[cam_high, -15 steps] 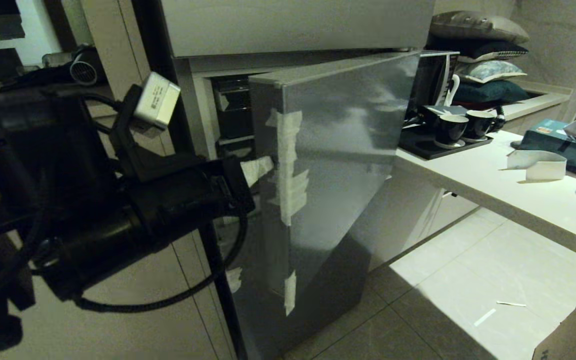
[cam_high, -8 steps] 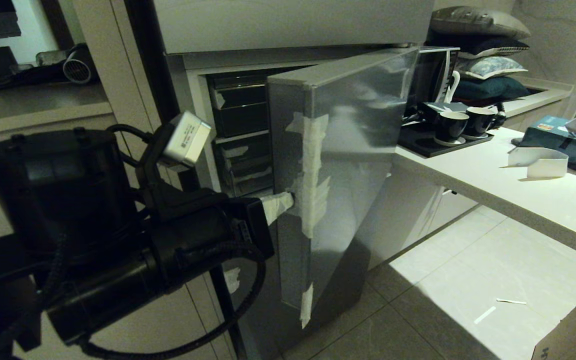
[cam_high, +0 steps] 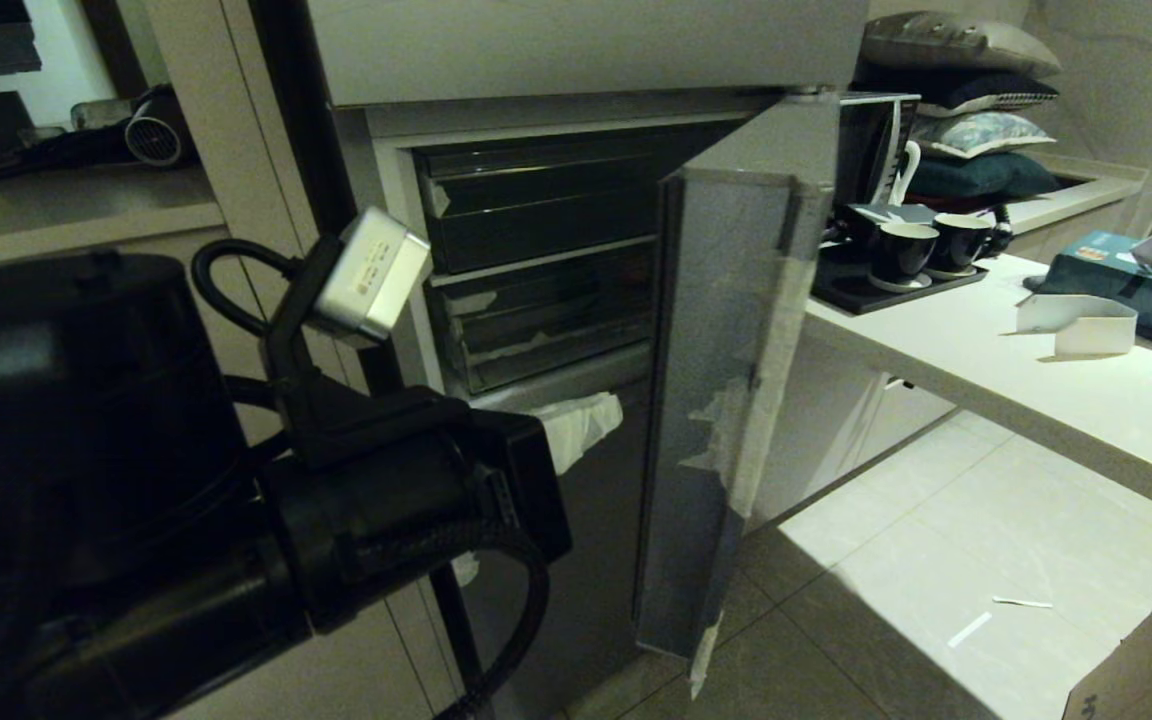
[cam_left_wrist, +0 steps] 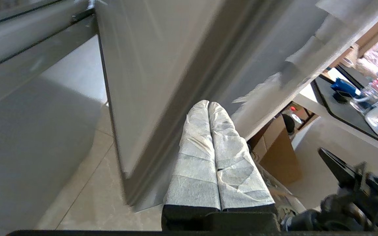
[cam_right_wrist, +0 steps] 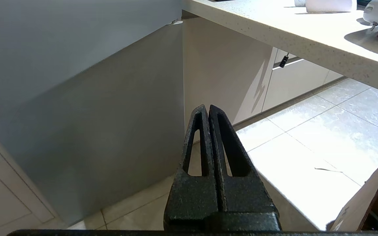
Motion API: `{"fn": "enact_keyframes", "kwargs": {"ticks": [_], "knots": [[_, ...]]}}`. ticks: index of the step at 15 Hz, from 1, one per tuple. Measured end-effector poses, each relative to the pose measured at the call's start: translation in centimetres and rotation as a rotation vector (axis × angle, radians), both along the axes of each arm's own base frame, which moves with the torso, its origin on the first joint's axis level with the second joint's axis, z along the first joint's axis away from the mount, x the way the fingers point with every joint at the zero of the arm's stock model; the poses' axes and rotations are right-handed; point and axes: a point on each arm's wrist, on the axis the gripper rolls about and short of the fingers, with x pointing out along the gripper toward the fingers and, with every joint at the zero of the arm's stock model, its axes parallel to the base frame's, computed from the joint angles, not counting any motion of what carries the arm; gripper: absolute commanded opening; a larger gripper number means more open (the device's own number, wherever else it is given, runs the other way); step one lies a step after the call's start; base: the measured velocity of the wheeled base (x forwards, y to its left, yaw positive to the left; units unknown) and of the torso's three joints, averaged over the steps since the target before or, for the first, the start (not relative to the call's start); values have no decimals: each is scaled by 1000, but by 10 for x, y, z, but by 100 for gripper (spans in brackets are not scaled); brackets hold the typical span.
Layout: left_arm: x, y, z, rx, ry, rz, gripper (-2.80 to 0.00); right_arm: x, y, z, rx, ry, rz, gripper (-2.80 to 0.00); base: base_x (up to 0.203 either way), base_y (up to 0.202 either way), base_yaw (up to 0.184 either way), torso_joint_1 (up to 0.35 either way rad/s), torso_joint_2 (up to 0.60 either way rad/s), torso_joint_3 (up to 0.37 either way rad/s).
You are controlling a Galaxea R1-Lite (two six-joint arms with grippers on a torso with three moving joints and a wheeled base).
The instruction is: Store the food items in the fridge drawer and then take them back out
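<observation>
The left arm reached forward from the lower left of the head view, its left gripper pointing toward two o'clock, the tape-wrapped fingers pressed together and holding nothing. They lay just beside the inner edge of the fridge door, which stood partly open. The stacked fridge drawers sat shut at twelve o'clock from the fingertips. No food item showed anywhere. The right gripper hung clenched and empty over the floor.

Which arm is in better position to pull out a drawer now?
Left, probably. The left pincer, tape-wrapped, shut, is just before the dark plastic drawers inside the open grey fridge door. The right pincer points at the cabinet under the counter.
</observation>
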Motion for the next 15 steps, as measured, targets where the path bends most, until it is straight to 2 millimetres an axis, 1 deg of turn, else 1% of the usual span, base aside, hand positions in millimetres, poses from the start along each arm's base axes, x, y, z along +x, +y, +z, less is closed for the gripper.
{"fn": "enact_keyframes", "kwargs": {"ticks": [5, 7, 9, 11, 12, 14, 15], "knots": [[-7, 8, -7, 18, 12, 1, -280, 0, 0, 0, 0, 0, 1, -280, 0, 0, 0, 0, 0, 0], [-13, 16, -7, 31, -7, 19, -280, 0, 0, 0, 0, 0, 0, -280, 0, 0, 0, 0, 0, 0], [-20, 28, -2, 55, -50, 80, -280, 0, 0, 0, 0, 0, 0, -280, 0, 0, 0, 0, 0, 0], [-28, 49, 6, 81, -97, 160, -280, 0, 0, 0, 0, 0, 1, -280, 0, 0, 0, 0, 0, 0], [-32, 65, 10, 94, -118, 208, -280, 0, 0, 0, 0, 0, 0, -280, 0, 0, 0, 0, 0, 0], [-45, 103, 15, 100, -152, 331, -280, 0, 0, 0, 0, 0, 0, -280, 0, 0, 0, 0, 0, 0], [-54, 126, 15, 104, -160, 420, -280, 0, 0, 0, 0, 0, 0, -280, 0, 0, 0, 0, 0, 0]]}}
